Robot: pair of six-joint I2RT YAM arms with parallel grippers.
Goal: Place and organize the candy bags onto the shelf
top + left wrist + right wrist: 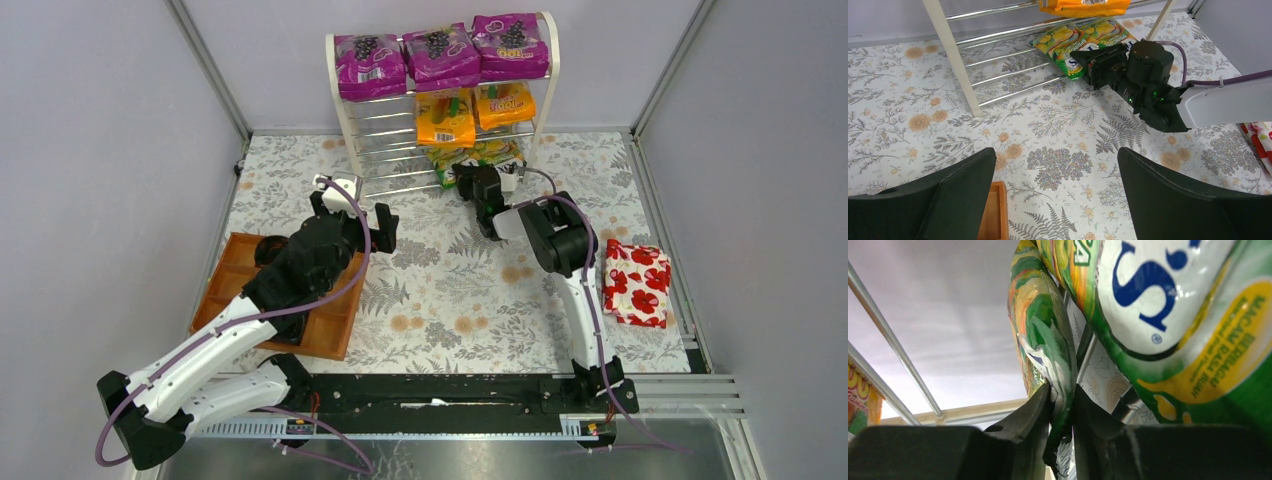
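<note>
- Your right gripper [1063, 395] is almost closed, its fingers pinching the thin edge of a green-yellow bag [1040, 330].
- A second green-yellow bag [1168, 315] touches it, just beside. Both lie on the lowest rods of the shelf [340, 120].
- Your left gripper [1055, 155] is spread wide and holds nothing. It hovers over the floral cloth [1058, 125] in front of the shelf.
- Two orange bags [445, 118] sit side by side one tier up, with three purple bags [441, 55] in a row on top.
- The wooden tray [235, 270] lies under your left arm. The red flowered bag [637, 282] lies to the right of your right arm, well apart from the shelf.
</note>
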